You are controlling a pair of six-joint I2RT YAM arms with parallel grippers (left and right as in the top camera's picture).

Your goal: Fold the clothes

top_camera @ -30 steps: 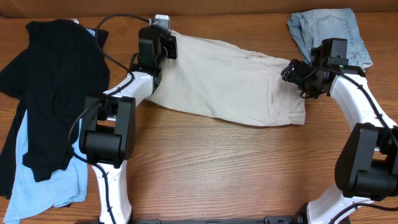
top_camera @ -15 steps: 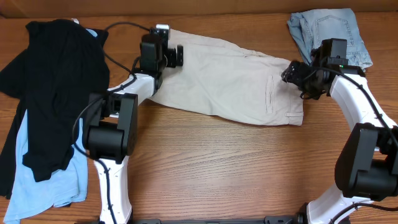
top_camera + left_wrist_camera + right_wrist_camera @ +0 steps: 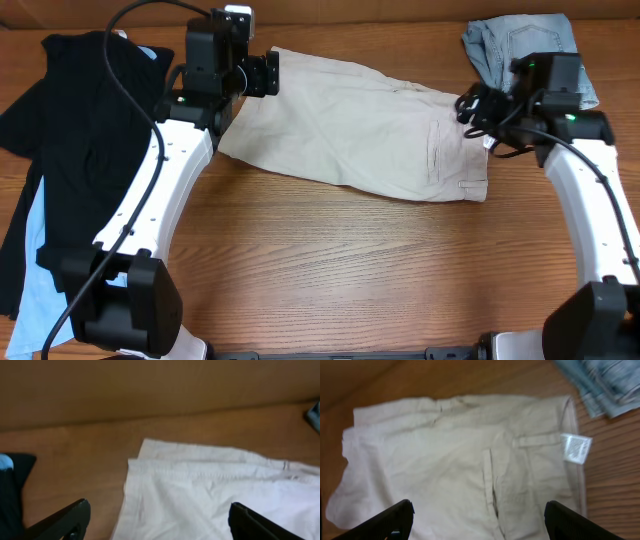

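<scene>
Two empty, wide-open hands bracket the khaki shorts (image 3: 360,130) lengthwise: left hand (image 3: 268,76) at hems, right hand (image 3: 472,112) at waistband.

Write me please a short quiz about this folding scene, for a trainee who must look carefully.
1. True or false: the black top lies across the khaki shorts.
2. Which garment lies behind the right pincer, in the overhead view? A. black top B. pale denim shorts C. light-blue shirt
3. Fill in: the left pincer and the right pincer both hover over the khaki shorts with jaws ____.

Key
1. False: it lies over the light-blue shirt, apart from the khaki shorts.
2. B
3. open; neither holds cloth.
</scene>
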